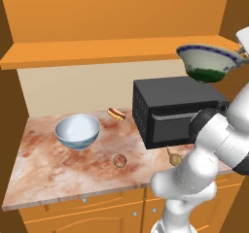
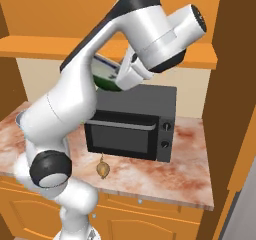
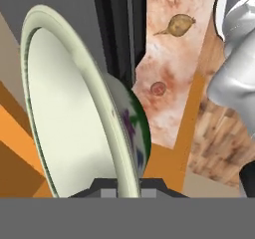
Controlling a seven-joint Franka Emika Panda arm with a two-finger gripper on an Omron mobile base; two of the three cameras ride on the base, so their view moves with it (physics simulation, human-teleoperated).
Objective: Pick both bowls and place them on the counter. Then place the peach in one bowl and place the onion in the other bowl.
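Note:
The flared cream bowl with the dark green foot hangs tilted in the air above the microwave, and my gripper is shut on its right rim. In the hand view the rim runs down between my fingertips. From the right, the same bowl is half hidden behind my hand. The deep white and blue bowl stands upright on the marbled counter at the left. The peach and the onion lie near the counter's front edge.
A black microwave stands on the counter under the held bowl. A small hot dog lies behind the white bowl. An orange wooden shelf runs above, and a tall orange panel closes the right side.

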